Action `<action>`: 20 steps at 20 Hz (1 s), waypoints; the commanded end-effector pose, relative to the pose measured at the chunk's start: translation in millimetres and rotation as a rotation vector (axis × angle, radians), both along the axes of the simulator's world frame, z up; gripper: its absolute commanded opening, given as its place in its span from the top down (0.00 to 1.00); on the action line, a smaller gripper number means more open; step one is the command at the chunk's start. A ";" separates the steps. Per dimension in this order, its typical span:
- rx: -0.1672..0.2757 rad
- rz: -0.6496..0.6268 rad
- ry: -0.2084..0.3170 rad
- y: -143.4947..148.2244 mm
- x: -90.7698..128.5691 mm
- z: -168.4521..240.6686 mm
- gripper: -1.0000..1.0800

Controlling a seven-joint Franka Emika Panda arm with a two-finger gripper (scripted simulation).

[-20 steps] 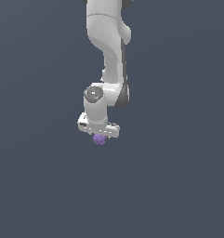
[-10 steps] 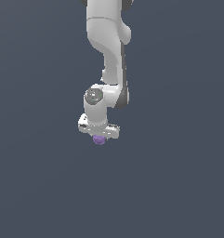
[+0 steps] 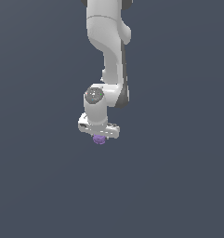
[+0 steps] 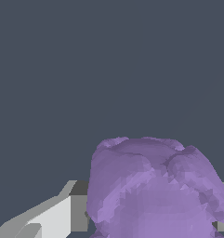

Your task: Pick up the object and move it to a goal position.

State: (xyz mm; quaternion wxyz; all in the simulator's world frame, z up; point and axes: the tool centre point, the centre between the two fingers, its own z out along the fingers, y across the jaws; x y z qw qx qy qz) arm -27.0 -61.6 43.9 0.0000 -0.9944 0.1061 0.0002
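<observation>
Comparing with a second ago, the tool (image 3: 100, 135) remains closed on the purple ball (image 3: 99, 139), with no visible drift.

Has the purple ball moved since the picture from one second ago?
Barely, if at all. The purple ball sits at almost the same spot in the exterior view, under the end effector. The plain background gives no fixed reference.

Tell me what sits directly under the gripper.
The purple ball sits under the gripper, between its fingers. In the wrist view the ball covers most of the far finger and whatever lies below.
</observation>
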 end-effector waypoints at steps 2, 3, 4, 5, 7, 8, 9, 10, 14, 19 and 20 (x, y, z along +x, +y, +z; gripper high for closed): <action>0.000 0.000 -0.001 1.7 1.2 10.8 1.00; 0.000 0.000 -0.001 2.4 1.6 15.4 1.00; 0.000 0.000 -0.001 3.2 2.0 20.6 1.00; 0.000 0.000 -0.001 4.1 2.5 26.4 1.00; 0.000 0.000 -0.001 6.1 3.6 39.9 1.00; 0.000 0.000 -0.001 7.3 4.2 47.5 1.00; 0.000 0.000 -0.001 8.5 4.8 55.6 1.00; 0.000 0.000 -0.001 9.8 5.6 64.3 1.00; 0.000 0.000 -0.001 15.7 8.9 104.0 1.00; -0.001 0.000 -0.001 23.9 13.9 160.8 1.00; -0.001 0.000 -0.001 25.6 14.9 172.0 1.00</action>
